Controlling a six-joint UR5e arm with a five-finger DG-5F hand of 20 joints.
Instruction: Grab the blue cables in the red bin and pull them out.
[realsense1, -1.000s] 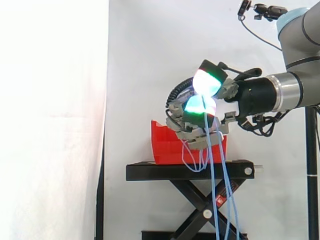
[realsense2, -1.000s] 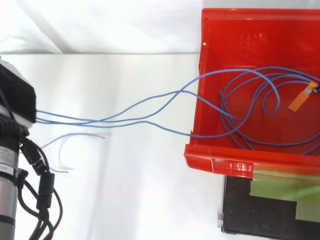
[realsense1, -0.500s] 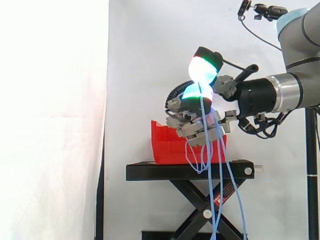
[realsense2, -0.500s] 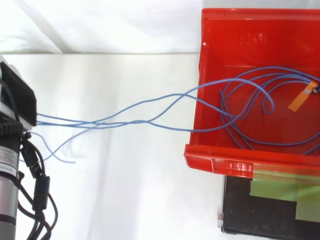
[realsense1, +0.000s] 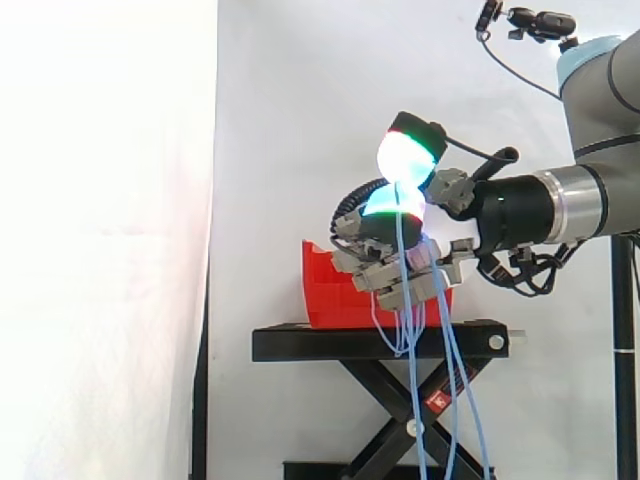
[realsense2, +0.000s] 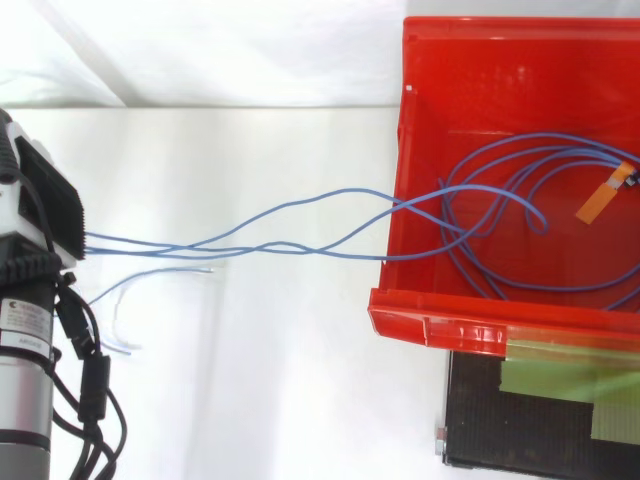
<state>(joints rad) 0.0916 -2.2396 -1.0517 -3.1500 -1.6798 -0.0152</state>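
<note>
The hand (realsense1: 366, 262) is clutching the cables (realsense2: 215, 243) in curled fingers, well clear of the bin (realsense2: 440, 325), with strands hanging below it

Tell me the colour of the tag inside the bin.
Orange; the tag on the blue cables shows best in the top view.

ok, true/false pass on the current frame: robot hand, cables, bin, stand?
1. The robot hand is shut on the blue cables. True.
2. All of the cable is out of the red bin. False: several loops lie inside it.
3. The bin sits on a black stand. True.
4. The robot hand is down inside the bin. False: in the top view it is well clear of the bin, and the strands cross over the bin's wall to reach it.
</note>
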